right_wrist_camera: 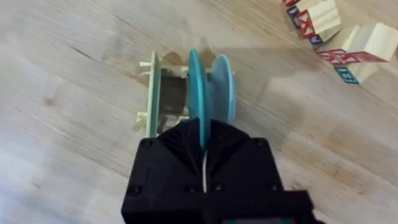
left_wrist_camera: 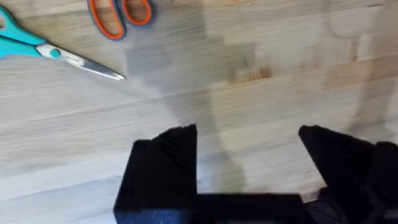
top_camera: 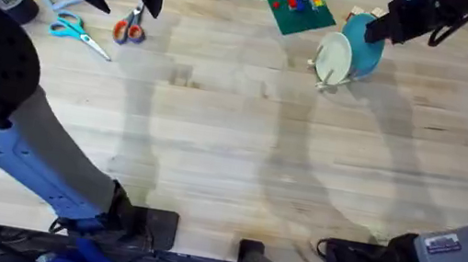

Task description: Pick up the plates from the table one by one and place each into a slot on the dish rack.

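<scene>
Seating the teal plate (right_wrist_camera: 196, 81) in the dish rack (right_wrist_camera: 163, 93) at the table's (top_camera: 231, 149) far right; right gripper (right_wrist_camera: 204, 140) is clamped on its rim, cream plate (top_camera: 333, 57) already slotted; next, release and lift clear; left gripper (left_wrist_camera: 249, 158) hangs spread apart, idle.

Overhead looks down on the whole table (top_camera: 240, 151); each wrist view looks closely down on its planks.
</scene>
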